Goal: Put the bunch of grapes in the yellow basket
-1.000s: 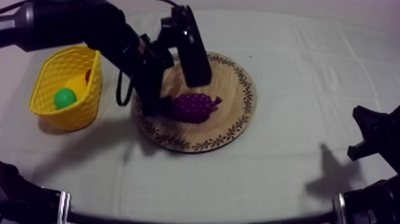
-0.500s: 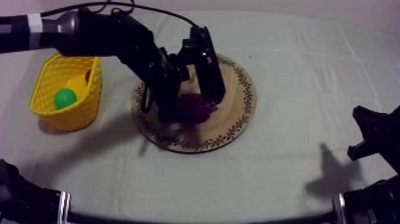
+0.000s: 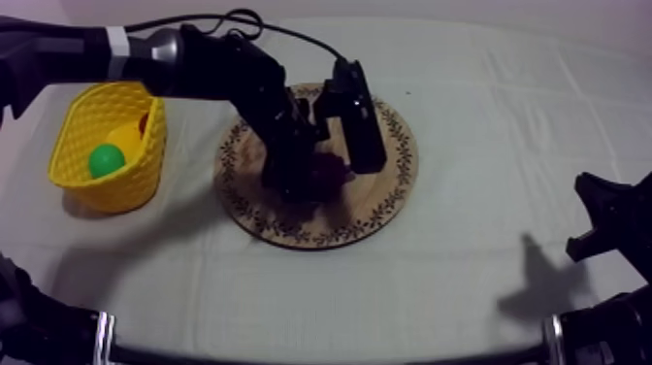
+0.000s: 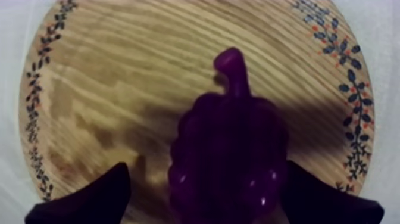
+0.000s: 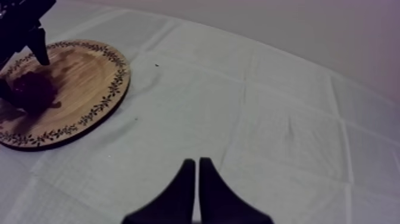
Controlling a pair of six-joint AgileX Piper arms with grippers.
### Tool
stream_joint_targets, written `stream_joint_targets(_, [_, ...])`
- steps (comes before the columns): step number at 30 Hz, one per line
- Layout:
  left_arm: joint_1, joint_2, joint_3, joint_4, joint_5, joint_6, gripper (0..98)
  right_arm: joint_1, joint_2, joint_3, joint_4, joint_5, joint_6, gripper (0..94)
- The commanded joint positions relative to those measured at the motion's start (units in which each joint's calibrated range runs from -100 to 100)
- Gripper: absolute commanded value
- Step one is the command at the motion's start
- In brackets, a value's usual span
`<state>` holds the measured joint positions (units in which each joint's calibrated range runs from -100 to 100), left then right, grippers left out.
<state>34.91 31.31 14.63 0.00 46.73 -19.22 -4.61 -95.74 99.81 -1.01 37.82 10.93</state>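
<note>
**A:** Where do you stand with the grapes?

**B:** Your left gripper hangs over the wooden board at the centre of the top view. Its fingers are apart, one at each side of the bunch of grapes. The bunch lies on the board with its stem pointing away from the gripper. Nothing is clamped yet.

**A:** What can spoil the grasp?

**B:** The bunch does not sit midway. One finger looks to be touching it or just beside it, while the other has a clear gap. If you close like this, I judge the near finger may shove the bunch across the smooth wood before the far one arrives, and it could twist out. The fingers also flank the wide, knobbly end, and a pinch on that rounded surface may squeeze it forward.

**A:** And the carry?

**B:** The yellow basket stands at the left of the top view, well apart from the board. It holds a green round toy and something yellow. A weak hold could drop the bunch on the cloth between them. A low approach could knock the basket's rim and tip it.

**A:** The other arm?

**B:** Your right gripper rests with its fingers together on nothing, over the cloth and well apart from the board.
</note>
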Motion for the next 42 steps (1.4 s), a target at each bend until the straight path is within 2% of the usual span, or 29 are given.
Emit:
stream_joint_targets(1, [0.02, 0.74, -0.27, -0.35, -0.50, 0.06, 90.1, 0.02, -0.01, -0.03, 0.01, 0.00, -0.01, 0.4])
stream_joint_targets(11, [-0.34, 3.05, -1.69, -0.93, -2.37, 1.07, 84.1, 0.02, -0.01, -0.03, 0.01, 0.00, -0.01, 0.4])
stream_joint_targets(19, [-0.79, 3.15, -1.45, -0.87, -4.95, 2.03, 57.6, 0.02, -0.01, -0.03, 0.01, 0.00, -0.01, 0.4])
stream_joint_targets(23, [-1.00, 2.87, -1.03, -0.75, -5.73, 2.04, 50.0, 0.02, -0.01, -0.03, 0.01, 0.00, -0.01, 0.4])
stream_joint_targets(36, [-1.89, -5.04, 2.49, -0.57, -6.49, 2.80, 45.4, 0.02, -0.01, -0.03, 0.01, 0.00, -0.01, 0.4])
stream_joint_targets(42, [-3.35, -15.16, 8.13, -0.39, -2.41, 2.72, 48.1, 0.02, -0.01, -0.03, 0.01, 0.00, -0.01, 0.4])
